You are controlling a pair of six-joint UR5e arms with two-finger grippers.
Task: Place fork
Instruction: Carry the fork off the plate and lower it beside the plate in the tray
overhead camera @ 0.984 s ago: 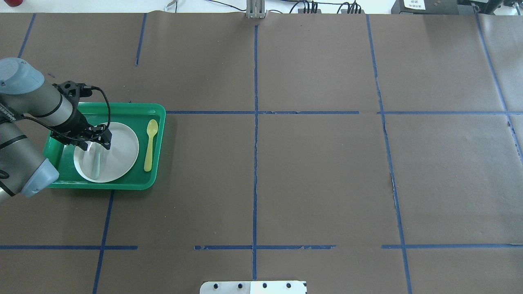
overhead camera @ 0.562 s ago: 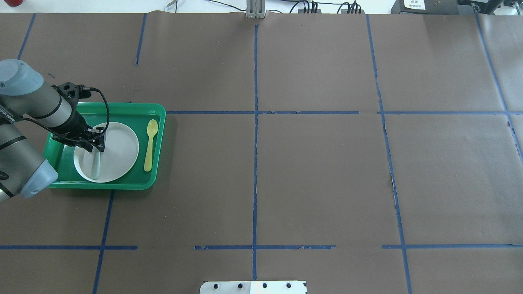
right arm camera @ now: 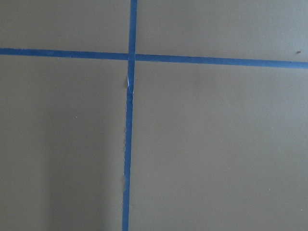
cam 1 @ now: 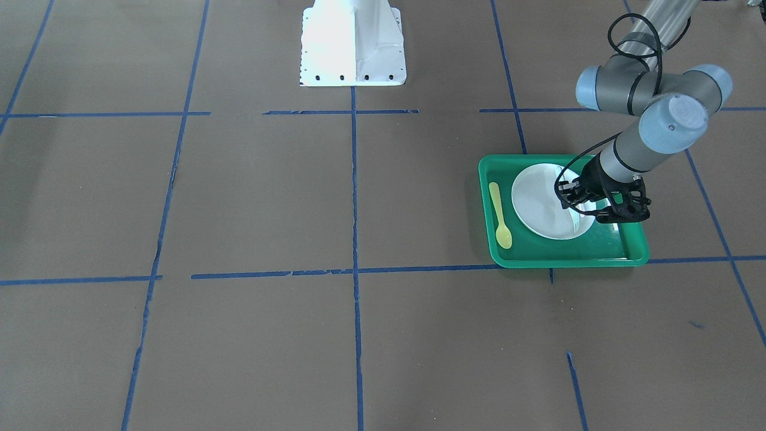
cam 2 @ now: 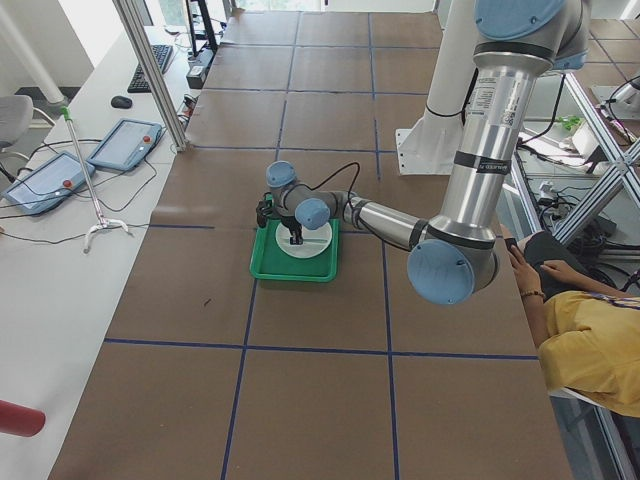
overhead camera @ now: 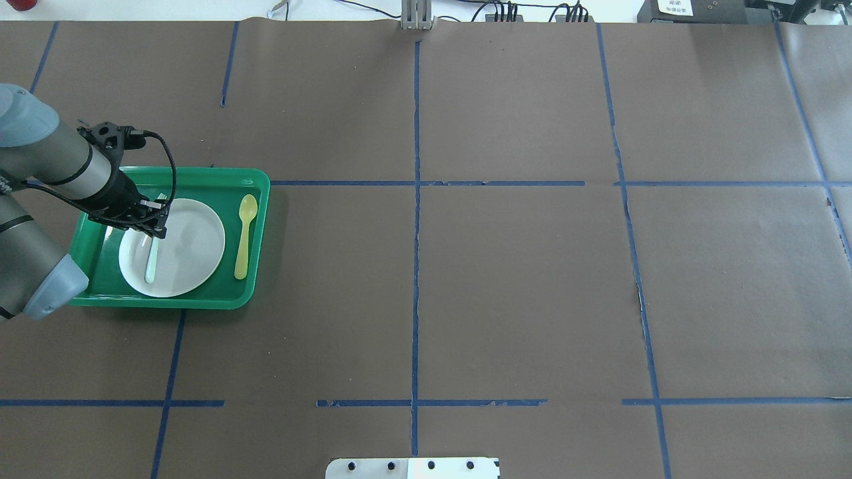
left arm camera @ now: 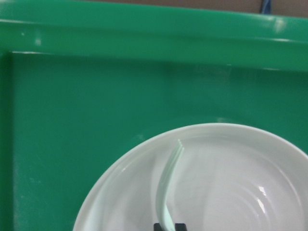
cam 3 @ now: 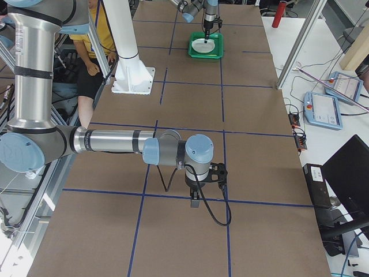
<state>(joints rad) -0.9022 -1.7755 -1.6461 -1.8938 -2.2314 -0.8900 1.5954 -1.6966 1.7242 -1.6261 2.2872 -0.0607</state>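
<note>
The pale mint fork (overhead camera: pixel 151 259) is in my left gripper (overhead camera: pixel 158 228), which is shut on it near the tine end. Its handle slants down over the left part of the white plate (overhead camera: pixel 193 246). The plate sits in the green tray (overhead camera: pixel 261 219). In the left wrist view the fork (left arm camera: pixel 168 183) runs from the fingertips (left arm camera: pixel 179 226) out to the plate's (left arm camera: pixel 240 183) rim. From the front the left gripper (cam 1: pixel 575 206) hangs over the plate (cam 1: pixel 538 197). My right gripper (cam 3: pixel 196 199) hovers over bare table far from the tray; I cannot tell whether it is open or shut.
A yellow spoon (overhead camera: pixel 244 233) lies in the tray right of the plate seen from above, left of it seen from the front (cam 1: pixel 498 215). The tray rim (left arm camera: pixel 144 33) stands close beyond the plate. Brown paper with blue tape lines (right arm camera: pixel 129 120) covers the table. The white robot base (cam 1: pixel 353 42) stands mid-table.
My left gripper has closed on the fork and risen a little.
</note>
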